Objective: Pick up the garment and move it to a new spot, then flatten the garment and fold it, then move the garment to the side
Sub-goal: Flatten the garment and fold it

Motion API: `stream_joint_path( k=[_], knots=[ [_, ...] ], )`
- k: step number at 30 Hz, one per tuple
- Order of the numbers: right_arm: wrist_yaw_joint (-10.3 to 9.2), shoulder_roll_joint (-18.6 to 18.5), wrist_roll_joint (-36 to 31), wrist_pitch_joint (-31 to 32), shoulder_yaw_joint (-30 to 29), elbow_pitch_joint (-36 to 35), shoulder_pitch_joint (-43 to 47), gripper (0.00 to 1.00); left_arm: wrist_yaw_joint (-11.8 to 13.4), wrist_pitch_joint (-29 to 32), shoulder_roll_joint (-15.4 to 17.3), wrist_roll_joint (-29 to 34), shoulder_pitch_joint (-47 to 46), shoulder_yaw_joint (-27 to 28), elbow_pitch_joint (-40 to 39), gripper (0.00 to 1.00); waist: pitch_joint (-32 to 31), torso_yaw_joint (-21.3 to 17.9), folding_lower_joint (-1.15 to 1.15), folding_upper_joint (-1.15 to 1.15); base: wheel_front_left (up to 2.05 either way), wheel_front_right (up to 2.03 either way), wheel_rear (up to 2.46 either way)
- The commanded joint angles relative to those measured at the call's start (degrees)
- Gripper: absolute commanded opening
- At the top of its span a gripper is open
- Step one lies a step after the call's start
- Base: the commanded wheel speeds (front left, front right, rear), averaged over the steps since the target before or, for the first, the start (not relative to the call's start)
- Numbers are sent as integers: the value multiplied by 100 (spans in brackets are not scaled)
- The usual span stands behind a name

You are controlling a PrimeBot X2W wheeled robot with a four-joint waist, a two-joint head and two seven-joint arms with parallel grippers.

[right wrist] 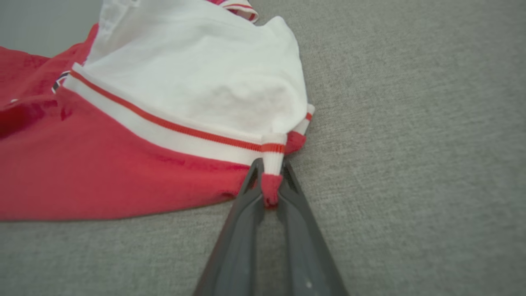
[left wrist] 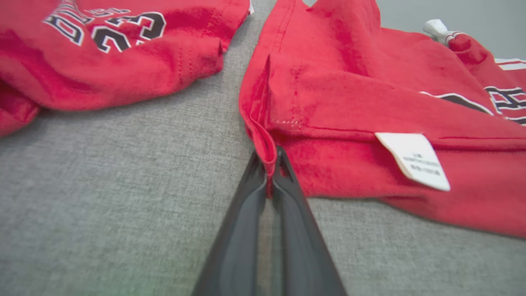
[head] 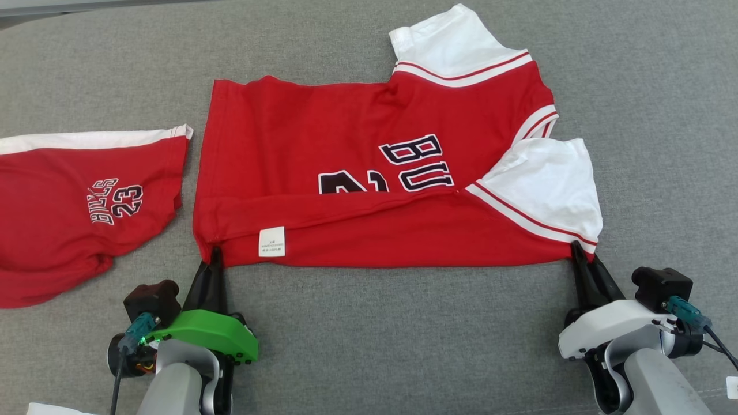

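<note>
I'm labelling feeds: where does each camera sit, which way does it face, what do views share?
Head view: robot's head, looking down at the red white-sleeved jersey on grey woven surface; left forearm and right forearm show.
Left wrist view: left wrist, facing along left jaws shut on the jersey's hem corner.
Right wrist view: right wrist, facing along right jaws shut on its striped cuff.
Shared: head and left wrist views show the white care label.

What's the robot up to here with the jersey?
The robot is mid-fold on the red and white jersey, which lies flat on the grey surface with its near long edge turned over, care label showing. The left gripper is shut on the near hem corner, and the right gripper is shut on the striped trim at the near shoulder end. Matching red shorts lie apart to the robot's left, untouched.
</note>
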Motion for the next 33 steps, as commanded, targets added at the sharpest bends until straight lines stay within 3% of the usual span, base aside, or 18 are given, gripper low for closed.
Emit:
stream_joint_path(
  k=[1, 13, 19, 26, 33],
  knots=[
    [-8, 12, 30, 112, 75, 68, 23, 0, -84, 24, 1, 21, 46, -77, 2, 0, -15, 14, 0, 0, 0, 0, 0],
    [-6, -201, 492, 70, -156, -251, -651, 0, -190, 15, 16, -104, -216, 141, -626, 0, -457, 154, 0, 0, 0, 0, 0],
    [-6, -406, 676, 69, -169, -128, -768, 0, -222, 15, 18, -79, -114, 294, -570, 0, -946, 184, 0, 0, 0, 0, 0],
    [-8, -478, 957, 66, 176, 201, 76, 0, -176, 14, 20, -319, 790, 162, -180, 0, -1693, 174, 0, 0, 0, 0, 0],
    [-8, -531, 1164, 66, 475, 387, 963, 0, -20, 14, 22, -452, 1580, 20, 108, 0, -1842, 179, 0, 0, 0, 0, 0]
  ],
)
